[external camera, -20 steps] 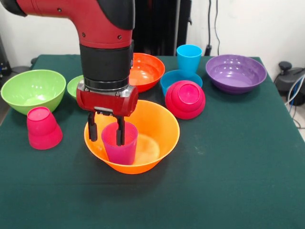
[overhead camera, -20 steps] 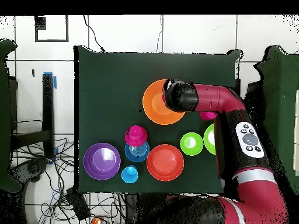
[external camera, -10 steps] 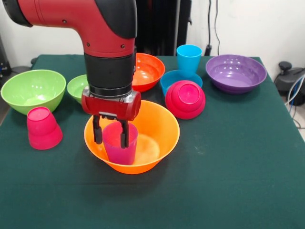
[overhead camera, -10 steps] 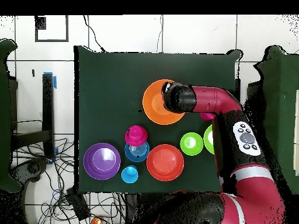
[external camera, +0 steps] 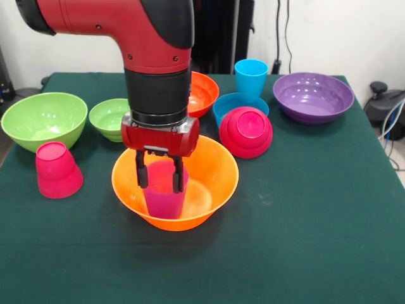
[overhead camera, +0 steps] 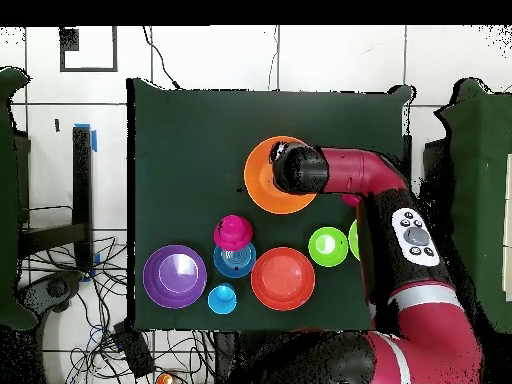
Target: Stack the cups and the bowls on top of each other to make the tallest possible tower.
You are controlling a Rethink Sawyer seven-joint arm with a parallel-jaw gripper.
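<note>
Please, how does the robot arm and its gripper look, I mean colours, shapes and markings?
The arm is thick and rounded, glossy red with black joint sections. A black cylindrical wrist ends in a red block, which carries the gripper with two slim black fingers. In the overhead view, a light grey oval panel with dark round buttons sits on the arm.

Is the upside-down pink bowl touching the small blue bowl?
Touching. The front view shows the pink bowl tipped against the small blue bowl's rim, with no gap.
</note>
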